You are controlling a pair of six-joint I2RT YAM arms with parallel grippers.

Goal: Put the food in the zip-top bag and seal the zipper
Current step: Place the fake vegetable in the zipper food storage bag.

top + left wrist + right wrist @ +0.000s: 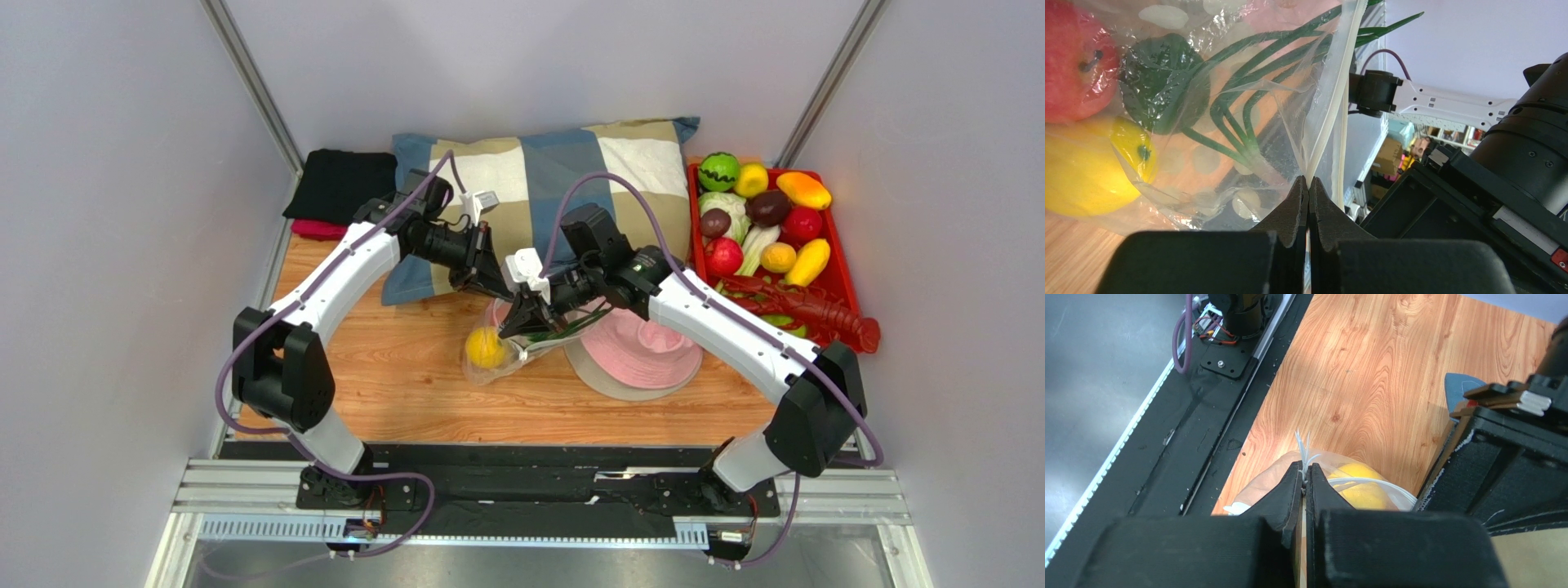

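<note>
**On a wooden table, two grippers pinch one bag**

At far left a grey wall [123,184] closes the cell, with a matching one on the right. A black cloth [337,181] lies in the back left corner of the table [405,392], and a checked pillow [552,165] lies just beside it along the back.

Mid-table, the left gripper [1308,184] has its jaws pressed together on the zipper [1330,110] of the bag [1229,55]. Through the dotted plastic show an apple [1069,61], a lemon [1082,165], a dark green piece [1165,79] and the spring onion [1247,92].

Just to its right, the right gripper [1304,478] is clamped on the bag's edge, the lemon just left of its fingertips.

A pink hat [644,349] sits just right of the bag. At the right edge, a red tray [844,263] holds more food [801,227], with a lobster [810,306] along its near side.
</note>
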